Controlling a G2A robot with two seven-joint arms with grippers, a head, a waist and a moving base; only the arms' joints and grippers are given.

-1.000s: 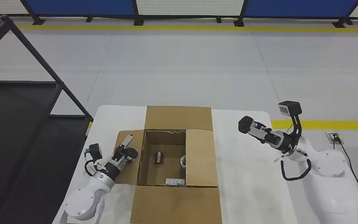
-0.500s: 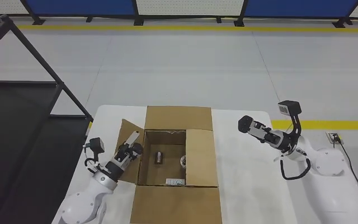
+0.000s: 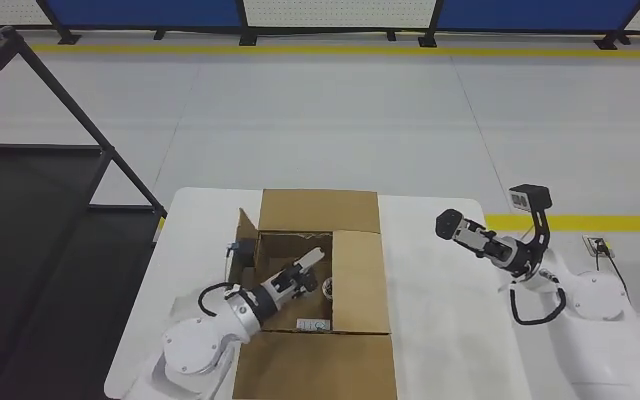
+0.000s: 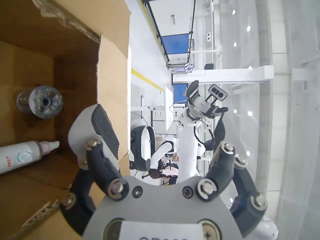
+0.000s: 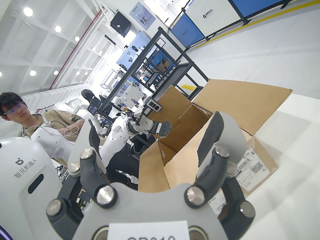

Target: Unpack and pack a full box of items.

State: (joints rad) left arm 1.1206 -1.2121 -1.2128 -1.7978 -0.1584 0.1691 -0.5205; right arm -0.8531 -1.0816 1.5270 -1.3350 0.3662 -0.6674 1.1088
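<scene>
An open cardboard box stands in the middle of the white table. Inside it lie a grey perforated cylinder, also visible from above, and a white spray bottle on its side near the front wall. My left gripper is over the box's opening, open and empty, pointing across the box. My right gripper is held in the air to the right of the box, open and empty.
The box's left flap stands upright; the far and near flaps lie spread out, and the right flap is folded inward over part of the opening. A black metal rack stands left of the table. Bare tabletop lies between the box and the right arm.
My left arm swung from outside the left flap to over the box's opening. The left flap rose from leaning outward to upright. My right arm drifted slightly to the right.
</scene>
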